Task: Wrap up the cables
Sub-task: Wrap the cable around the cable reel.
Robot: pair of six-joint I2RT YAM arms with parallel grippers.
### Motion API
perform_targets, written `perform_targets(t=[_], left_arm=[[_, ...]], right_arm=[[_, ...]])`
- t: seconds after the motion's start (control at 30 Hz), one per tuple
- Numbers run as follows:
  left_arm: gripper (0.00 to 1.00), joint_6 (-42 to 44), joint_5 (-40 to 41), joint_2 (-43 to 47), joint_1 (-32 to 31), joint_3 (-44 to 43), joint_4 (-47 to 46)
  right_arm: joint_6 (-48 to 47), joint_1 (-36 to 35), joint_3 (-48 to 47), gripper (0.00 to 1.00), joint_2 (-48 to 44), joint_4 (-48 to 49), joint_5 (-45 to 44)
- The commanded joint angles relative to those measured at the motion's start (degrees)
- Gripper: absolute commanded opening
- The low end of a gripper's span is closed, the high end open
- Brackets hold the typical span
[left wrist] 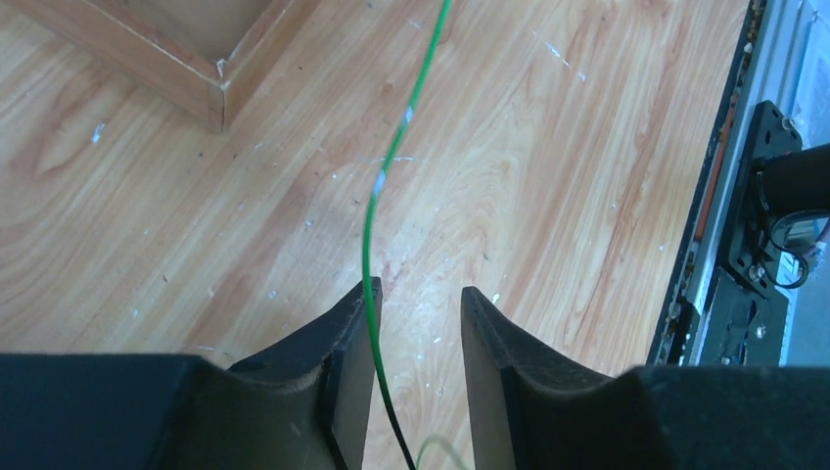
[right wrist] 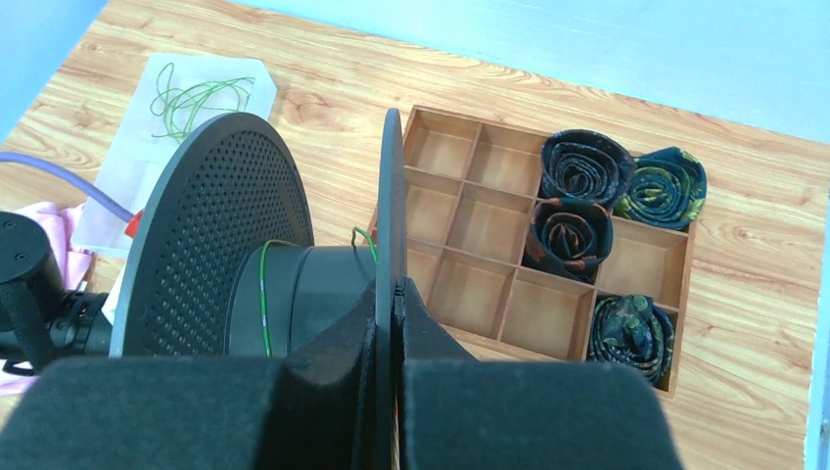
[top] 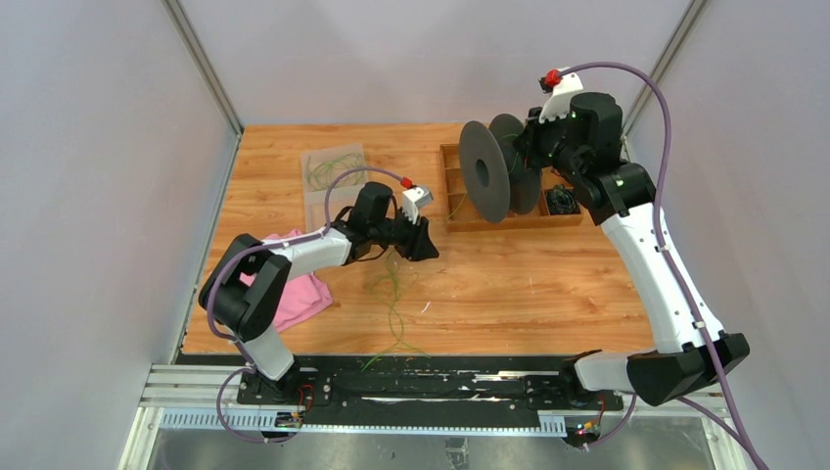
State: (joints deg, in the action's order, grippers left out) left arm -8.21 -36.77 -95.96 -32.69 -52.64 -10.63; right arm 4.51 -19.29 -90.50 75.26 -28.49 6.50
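Observation:
A thin green cable (left wrist: 377, 186) runs between my left gripper's (left wrist: 419, 294) fingers. It lies against the left pad (left wrist: 350, 392), and the jaws stand apart, open. In the top view this gripper (top: 423, 242) hovers over a loose tangle of cable (top: 391, 294) on the table. My right gripper (right wrist: 391, 289) is shut on the thin flange (right wrist: 390, 196) of the big black spool (top: 497, 168), holding it upright above the wooden tray. One turn of green cable (right wrist: 266, 294) wraps the spool's hub.
The wooden compartment tray (right wrist: 489, 255) holds four rolled ties (right wrist: 585, 166). A clear bag with coiled green cables (top: 333, 168) lies at the back left. A pink cloth (top: 299, 299) lies beside the left arm. The tray's corner (left wrist: 210, 83) shows in the left wrist view.

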Motion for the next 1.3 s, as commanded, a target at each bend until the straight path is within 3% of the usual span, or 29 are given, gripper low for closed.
perform_targets(t=[0.0, 0.27, 0.43, 0.8, 0.97, 1.07, 1.27], left_arm=[[0.42, 3.2, 0.1, 3.2, -0.3, 1.2, -1.8], [0.57, 6.4, 1.3, 6.1, 0.0, 1.6, -1.8], [0.58, 7.9, 1.9, 7.7, 0.4, 1.3, -0.8], [0.28, 8.1, 0.1, 6.7, 0.3, 2.1, 0.0], [0.06, 8.5, -0.5, 6.0, -1.2, 2.5, 0.0], [0.01, 9.7, 0.2, 6.3, -2.7, 2.6, 0.3], [0.00, 11.8, 0.6, 6.4, -5.9, 0.8, 3.4]], right_arm=[[-0.2, 1.2, -3.0, 0.01, -0.3, 2.3, -1.5], [-0.9, 1.3, -1.3, 0.01, -1.0, 2.3, -0.6], [-1.6, 1.4, -0.5, 0.01, -1.5, 2.2, -0.8], [-0.9, 1.3, -2.5, 0.01, -0.9, 2.3, -1.3], [0.4, 1.4, -3.2, 0.01, -0.1, 2.2, -3.3], [1.3, 1.4, -4.0, 0.01, 0.7, 2.0, -4.7], [2.7, 1.3, -4.8, 0.01, 2.6, 1.9, -8.4]])
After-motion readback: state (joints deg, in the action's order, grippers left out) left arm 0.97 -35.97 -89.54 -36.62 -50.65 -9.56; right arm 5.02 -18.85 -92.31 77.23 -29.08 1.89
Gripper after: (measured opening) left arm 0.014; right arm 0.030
